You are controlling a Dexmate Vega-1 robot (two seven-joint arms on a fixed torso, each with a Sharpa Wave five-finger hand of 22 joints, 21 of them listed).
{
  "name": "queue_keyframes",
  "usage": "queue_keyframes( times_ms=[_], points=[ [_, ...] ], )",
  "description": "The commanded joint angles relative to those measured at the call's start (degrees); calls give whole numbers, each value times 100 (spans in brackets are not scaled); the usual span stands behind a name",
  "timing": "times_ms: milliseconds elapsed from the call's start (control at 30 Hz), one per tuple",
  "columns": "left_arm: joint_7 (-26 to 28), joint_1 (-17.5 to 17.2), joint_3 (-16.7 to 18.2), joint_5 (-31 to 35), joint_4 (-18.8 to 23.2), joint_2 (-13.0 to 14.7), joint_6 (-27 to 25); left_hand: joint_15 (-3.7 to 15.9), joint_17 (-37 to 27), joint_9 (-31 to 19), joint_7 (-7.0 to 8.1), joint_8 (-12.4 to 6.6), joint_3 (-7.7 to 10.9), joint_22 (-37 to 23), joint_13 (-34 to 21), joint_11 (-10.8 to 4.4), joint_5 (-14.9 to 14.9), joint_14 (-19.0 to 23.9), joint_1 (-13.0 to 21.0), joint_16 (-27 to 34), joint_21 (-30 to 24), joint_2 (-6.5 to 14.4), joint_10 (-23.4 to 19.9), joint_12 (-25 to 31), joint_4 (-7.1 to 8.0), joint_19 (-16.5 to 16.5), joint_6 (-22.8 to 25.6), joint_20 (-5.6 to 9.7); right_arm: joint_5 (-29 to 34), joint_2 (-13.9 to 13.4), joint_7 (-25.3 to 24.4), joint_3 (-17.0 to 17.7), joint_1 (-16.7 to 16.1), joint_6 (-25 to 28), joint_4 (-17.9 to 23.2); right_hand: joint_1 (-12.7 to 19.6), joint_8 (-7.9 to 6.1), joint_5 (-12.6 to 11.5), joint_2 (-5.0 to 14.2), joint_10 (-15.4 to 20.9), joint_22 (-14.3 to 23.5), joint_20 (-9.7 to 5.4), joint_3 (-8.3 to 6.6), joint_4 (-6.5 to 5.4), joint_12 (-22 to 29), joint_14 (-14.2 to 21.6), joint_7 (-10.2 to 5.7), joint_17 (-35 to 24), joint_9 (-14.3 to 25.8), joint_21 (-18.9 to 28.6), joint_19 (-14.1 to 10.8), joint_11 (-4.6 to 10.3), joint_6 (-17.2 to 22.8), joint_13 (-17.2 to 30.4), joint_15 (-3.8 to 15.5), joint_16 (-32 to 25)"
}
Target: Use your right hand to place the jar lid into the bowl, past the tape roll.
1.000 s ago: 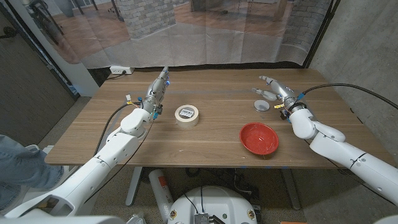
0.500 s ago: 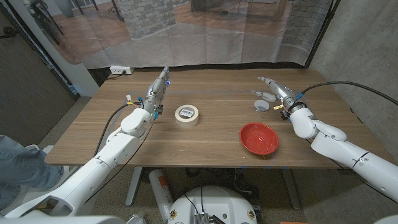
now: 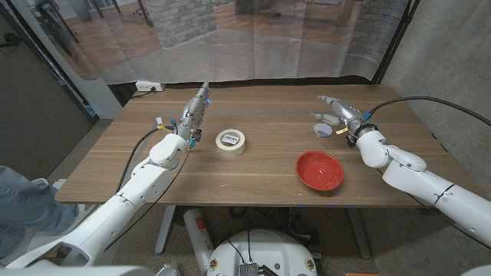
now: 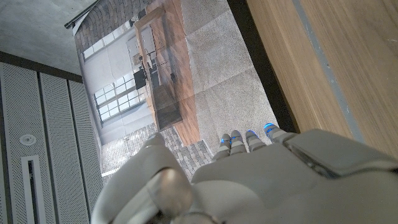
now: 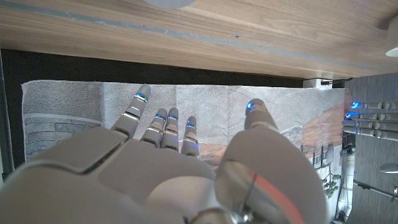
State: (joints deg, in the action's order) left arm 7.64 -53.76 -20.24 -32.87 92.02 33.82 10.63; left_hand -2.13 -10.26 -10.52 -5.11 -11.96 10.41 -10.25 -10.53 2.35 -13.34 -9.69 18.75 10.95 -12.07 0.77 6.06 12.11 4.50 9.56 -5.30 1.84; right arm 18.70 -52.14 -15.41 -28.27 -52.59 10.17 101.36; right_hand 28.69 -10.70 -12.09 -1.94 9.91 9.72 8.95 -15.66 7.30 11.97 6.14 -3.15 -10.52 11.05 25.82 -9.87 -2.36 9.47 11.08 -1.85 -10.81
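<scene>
The small grey jar lid (image 3: 323, 130) lies on the wooden table (image 3: 261, 172) at the right. My right hand (image 3: 336, 113) hovers just beyond it, fingers spread and holding nothing. In the right wrist view those fingers (image 5: 165, 127) reach out past the table's far edge, and the lid (image 5: 168, 2) shows as a sliver. The red bowl (image 3: 320, 169) stands nearer the front edge, in front of the lid. The white tape roll (image 3: 231, 142) lies at mid table. My left hand (image 3: 195, 112) stands beside the roll, fingers straight and empty.
A grey curtain (image 3: 253, 65) hangs behind the far table edge, with a power strip (image 3: 148, 87) at the table's far left corner. A concrete wall (image 3: 453, 54) rises on the right. Bare wood lies between tape roll and bowl.
My right arm has dipped and turned slightly, the hand staying open beyond the lid. The lid, bowl, tape roll and left hand have not moved.
</scene>
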Motion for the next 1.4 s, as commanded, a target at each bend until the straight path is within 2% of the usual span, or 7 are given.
queue_keyframes(
  times_ms=[33, 633, 1000, 1400],
  points=[
    [-33, 14, 25, -6, -7, 30, 22, 9, -11, -18, 8, 16, -23, -27, -12, -13, 4, -97, 21, -19, 12, 34, 6, -6, -12, 705, 25, 188, 120, -5, 272, -147, 138, 428, 99, 91, -21, -26, -31, -49, 9, 41, -11, 45, -7, 33, 29, -6, 23, -9, -54, 9, -15, 9, -57, -2],
    [-31, -9, 63, -25, -9, 63, 19, 6, -11, -18, 13, 33, -38, -29, -13, -18, 13, -113, 26, -24, 25, 49, 17, -21, -14, 723, 21, 180, 296, 14, 639, -416, 407, 869, 153, 257, -10, -42, -90, -107, 8, 89, -17, 124, -6, 65, 31, 8, 21, -60, -187, -18, -123, 11, -78, -7],
    [4, 4, 44, -7, 24, 55, -28, 7, -11, -18, 21, 49, -38, -30, -14, -17, 17, -135, 32, -31, 34, 71, 44, -35, -14, 745, -8, 181, 393, -54, 899, -543, 520, 1088, 207, 378, 34, -62, -147, -227, 10, 173, -11, 163, -30, 40, 18, 12, 21, -129, -230, -29, -341, 13, -133, 5],
    [70, -5, 40, 21, 98, 63, -86, 5, -12, -18, 22, 53, -35, -30, -15, -24, 22, -142, 40, -30, 37, 100, 47, -39, -14, 751, -7, 178, 513, -121, 1156, -660, 618, 1325, 256, 622, 22, -117, -188, -394, 13, 296, -43, 219, -56, -46, -17, 14, 24, -234, -236, -32, -498, 17, -180, 31]
  ],
)
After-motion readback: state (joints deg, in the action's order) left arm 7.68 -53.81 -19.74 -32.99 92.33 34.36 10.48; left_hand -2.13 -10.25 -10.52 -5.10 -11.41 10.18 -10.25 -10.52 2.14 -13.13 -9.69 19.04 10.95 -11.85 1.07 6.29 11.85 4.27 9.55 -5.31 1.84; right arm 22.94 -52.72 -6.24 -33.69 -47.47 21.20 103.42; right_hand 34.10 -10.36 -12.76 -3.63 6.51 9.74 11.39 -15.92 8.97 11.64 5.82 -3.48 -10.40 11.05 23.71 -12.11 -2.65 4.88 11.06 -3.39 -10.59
